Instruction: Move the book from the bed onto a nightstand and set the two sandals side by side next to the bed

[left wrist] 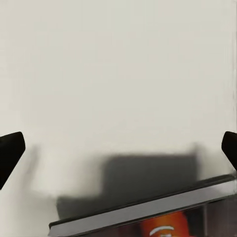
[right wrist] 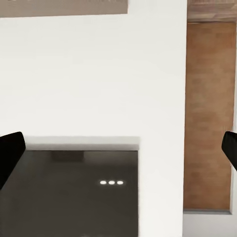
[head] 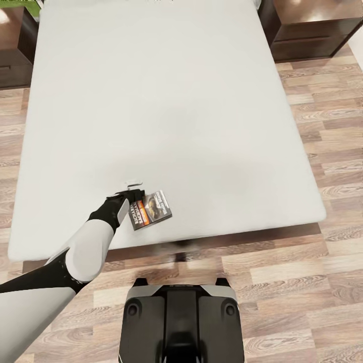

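Observation:
The book (head: 151,209), dark-covered with an orange band, lies near the front edge of the bed's pale mattress (head: 171,111). My left gripper (head: 134,187) hovers over the mattress just beyond the book's left corner, with my left wrist beside the book. In the left wrist view the book's edge (left wrist: 143,212) sits close to the camera and casts a shadow on the mattress. The dark fingertips (left wrist: 10,148) stand far apart with nothing between them, so the left gripper (left wrist: 118,148) is open. My right gripper (right wrist: 118,148) is open too, facing a white wall. The sandals are out of view.
One dark brown nightstand (head: 312,25) stands at the bed's far right corner, another (head: 15,45) at its far left. Wood-plank floor (head: 333,151) runs along both sides. My black base (head: 181,322) is at the bed's foot. A dark panel (right wrist: 74,192) and brown wood panel (right wrist: 207,118) face the right wrist.

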Controlling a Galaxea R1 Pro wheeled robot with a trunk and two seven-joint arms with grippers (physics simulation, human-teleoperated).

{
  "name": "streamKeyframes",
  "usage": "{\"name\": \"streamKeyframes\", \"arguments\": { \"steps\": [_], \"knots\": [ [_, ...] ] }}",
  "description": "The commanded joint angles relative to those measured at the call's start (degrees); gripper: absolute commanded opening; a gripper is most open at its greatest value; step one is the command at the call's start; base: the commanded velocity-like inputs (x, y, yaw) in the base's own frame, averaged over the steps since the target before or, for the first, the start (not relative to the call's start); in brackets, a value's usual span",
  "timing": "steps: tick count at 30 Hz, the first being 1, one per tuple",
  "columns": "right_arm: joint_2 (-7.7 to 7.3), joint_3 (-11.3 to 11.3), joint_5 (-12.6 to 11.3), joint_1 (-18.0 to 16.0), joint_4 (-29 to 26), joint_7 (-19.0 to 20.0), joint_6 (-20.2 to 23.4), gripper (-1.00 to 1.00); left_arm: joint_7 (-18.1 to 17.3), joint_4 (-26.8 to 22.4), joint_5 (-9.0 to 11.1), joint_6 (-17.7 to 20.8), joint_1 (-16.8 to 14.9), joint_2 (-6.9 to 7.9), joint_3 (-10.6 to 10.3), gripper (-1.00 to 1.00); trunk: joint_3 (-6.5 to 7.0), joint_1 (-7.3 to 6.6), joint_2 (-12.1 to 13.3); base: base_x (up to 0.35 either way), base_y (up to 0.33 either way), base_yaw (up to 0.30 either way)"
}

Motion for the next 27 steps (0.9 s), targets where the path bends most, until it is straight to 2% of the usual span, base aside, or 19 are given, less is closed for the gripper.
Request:
{"name": "streamKeyframes", "arguments": {
  "steps": [1, 9, 21, 27],
  "knots": [
    [-0.01, -0.5, 0.6, 0.0, -0.1, 0.2, 0.2, 1.0, 0.0, -0.1, -0.2, 0.2, 0.0, -0.07, 0.2, 1.0, 0.0, 0.04, -0.1, 0.0, 0.0, -0.115],
    [-0.02, -0.5, 0.6, 0.0, -0.1, 0.2, 0.2, 1.0, -0.1, -0.2, -0.2, 0.2, 0.0, -0.11, 0.2, 1.0, 0.33, 0.04, -0.1, 0.0, 0.0, -0.112],
    [0.01, -0.5, 0.6, 0.0, 0.0, 0.2, 0.2, 1.0, -0.1, -0.2, -0.2, 0.2, 0.0, -0.16, 0.2, 1.0, 0.41, 0.04, -0.1, 0.0, 0.0, -0.022],
    [-0.02, -0.5, 0.6, 0.0, 0.0, 0.2, 0.2, 1.0, -0.1, 0.0, -0.2, 0.2, 0.1, -0.3, 0.2, 1.0, 0.41, 0.04, -0.1, 0.0, 0.0, -0.146]
  ]
}}
